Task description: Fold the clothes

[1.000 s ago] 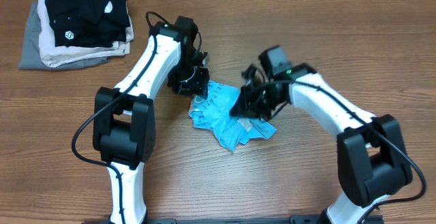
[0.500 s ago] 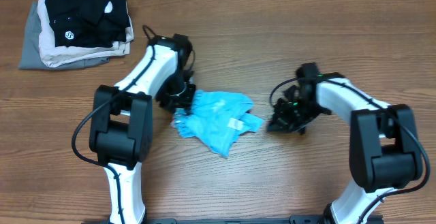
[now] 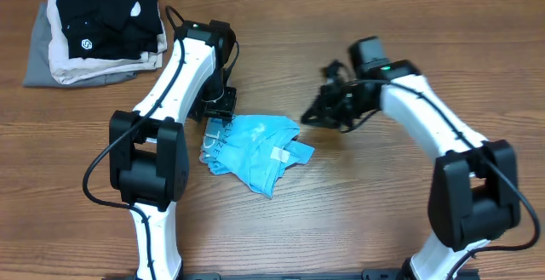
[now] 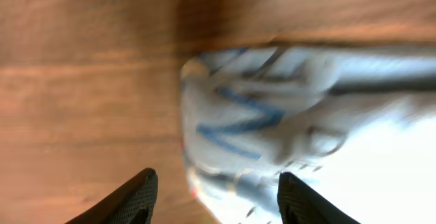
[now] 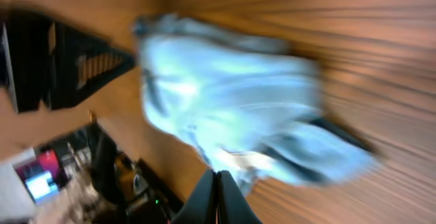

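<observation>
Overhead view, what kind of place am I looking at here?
Probably a robotics lab bench set up for laundry-folding trials. A wood-grain table carries the left arm and right arm at its near edge, a crumpled sky-blue T-shirt between them, and a stack of folded garments in the far corner.

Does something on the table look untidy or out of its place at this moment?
Yes. The blue T-shirt lies in a crumpled heap in the middle of the table, neither flat nor folded, with its white neck tag exposed. The garment stack at the far left corner looks tidy by comparison.
</observation>
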